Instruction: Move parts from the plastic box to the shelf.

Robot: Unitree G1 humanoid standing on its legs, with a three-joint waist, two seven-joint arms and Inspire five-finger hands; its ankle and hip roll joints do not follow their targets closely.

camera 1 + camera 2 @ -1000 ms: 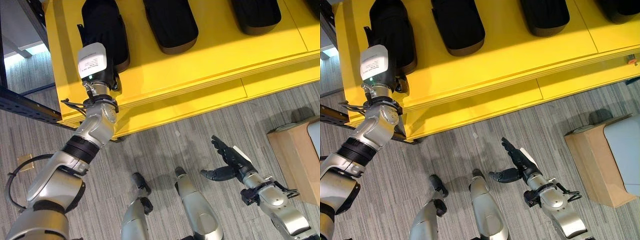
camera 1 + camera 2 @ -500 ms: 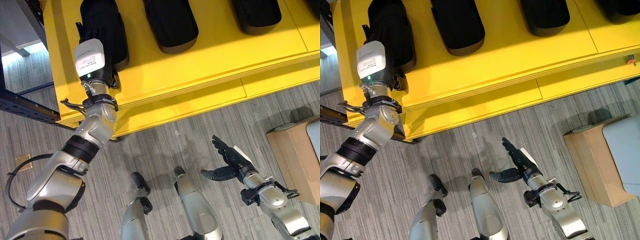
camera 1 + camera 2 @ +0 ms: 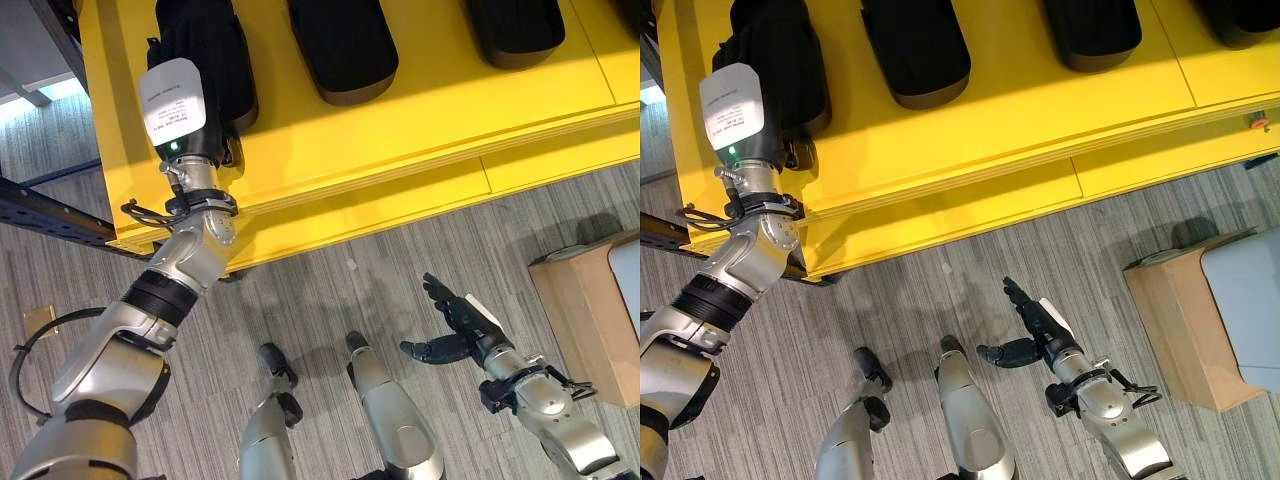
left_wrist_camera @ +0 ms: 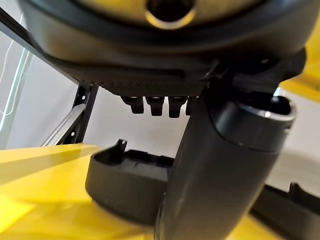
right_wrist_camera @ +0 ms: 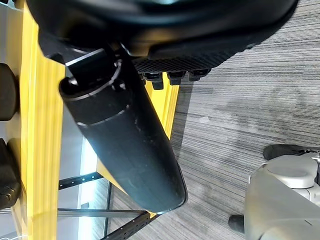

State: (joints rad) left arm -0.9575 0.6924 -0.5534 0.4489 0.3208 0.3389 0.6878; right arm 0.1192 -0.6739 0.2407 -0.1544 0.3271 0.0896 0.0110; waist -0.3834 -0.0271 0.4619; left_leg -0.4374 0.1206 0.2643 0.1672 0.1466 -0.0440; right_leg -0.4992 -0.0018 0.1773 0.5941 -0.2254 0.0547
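Observation:
Several black moulded parts lie in a row on the yellow shelf (image 3: 420, 110). My left hand (image 3: 195, 147) reaches up over the leftmost part (image 3: 205, 45), the white-labelled wrist unit covering most of the hand. In the left wrist view its thumb (image 4: 220, 170) is straight, the fingers hold nothing, and that part (image 4: 125, 185) rests on the shelf just beyond. My right hand (image 3: 460, 325) hangs low over the grey floor, open and empty, with its thumb (image 5: 125, 145) straight in its wrist view.
Three more black parts (image 3: 340, 45) (image 3: 515, 30) lie further right on the shelf. A brown cardboard box (image 3: 585, 310) stands on the floor at the right, with a pale container (image 3: 1250, 300) on it. A dark rack beam (image 3: 50, 215) runs along the left.
My left hand has slid a little further up over the leftmost part. The right hand has stayed in place.

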